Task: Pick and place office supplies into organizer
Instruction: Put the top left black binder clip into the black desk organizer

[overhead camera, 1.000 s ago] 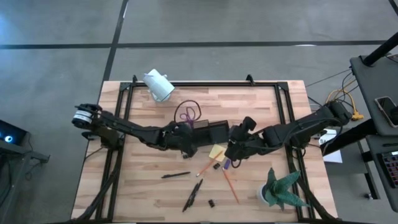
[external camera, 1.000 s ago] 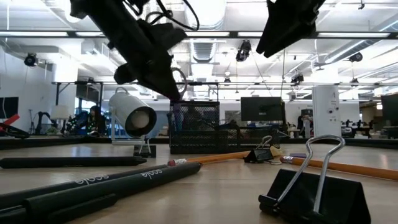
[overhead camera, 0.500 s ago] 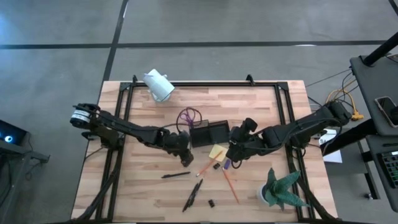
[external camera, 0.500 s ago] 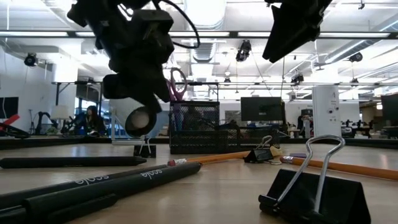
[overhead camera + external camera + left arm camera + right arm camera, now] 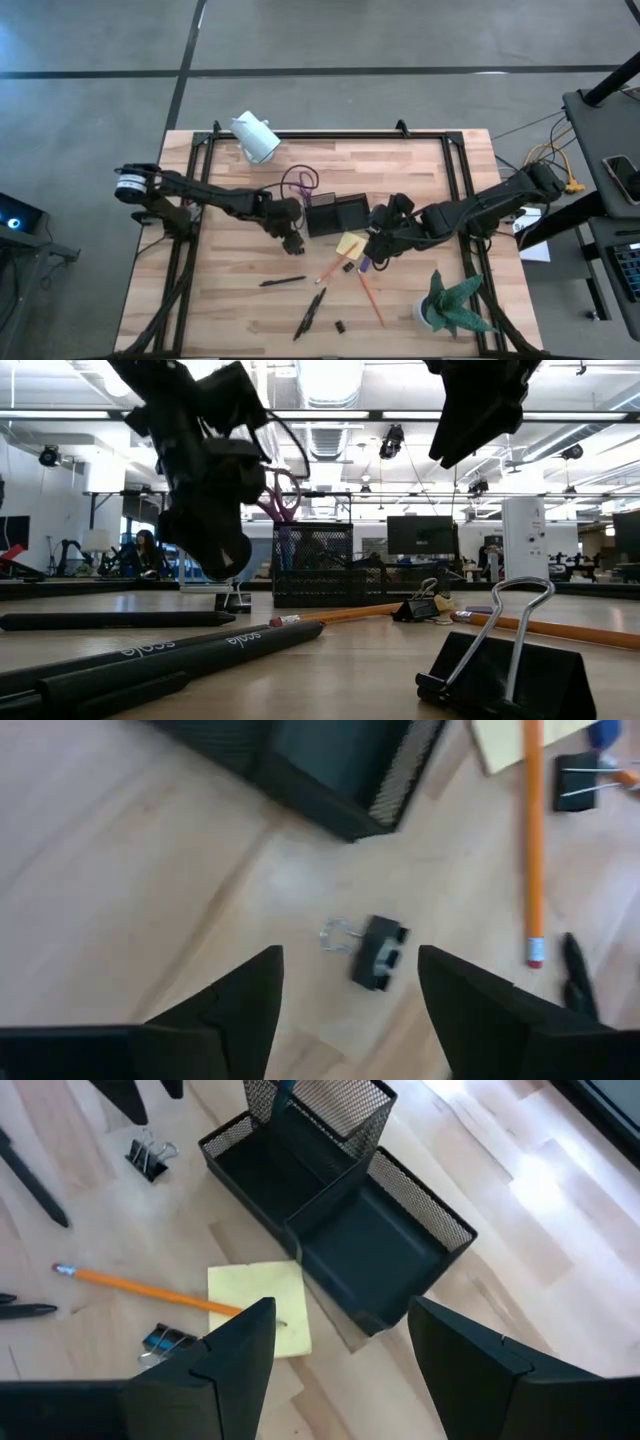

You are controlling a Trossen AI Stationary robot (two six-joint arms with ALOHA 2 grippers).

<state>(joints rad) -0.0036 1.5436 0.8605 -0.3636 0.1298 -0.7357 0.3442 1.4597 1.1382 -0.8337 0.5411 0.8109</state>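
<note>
We are seeing our left gripper (image 5: 291, 240) hovering with fingers spread above a binder clip (image 5: 378, 952), at eight o'clock from the organizer (image 5: 338, 214) holding purple scissors (image 5: 300, 184). Our right gripper (image 5: 377, 243), fingers spread, is hanging over the yellow pad (image 5: 262, 1308) on the counter (image 5: 420, 170).

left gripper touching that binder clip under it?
Apart. In the left wrist view the left gripper is open and bare wood shows all round the binder clip, lying clear of both fingers.
</note>
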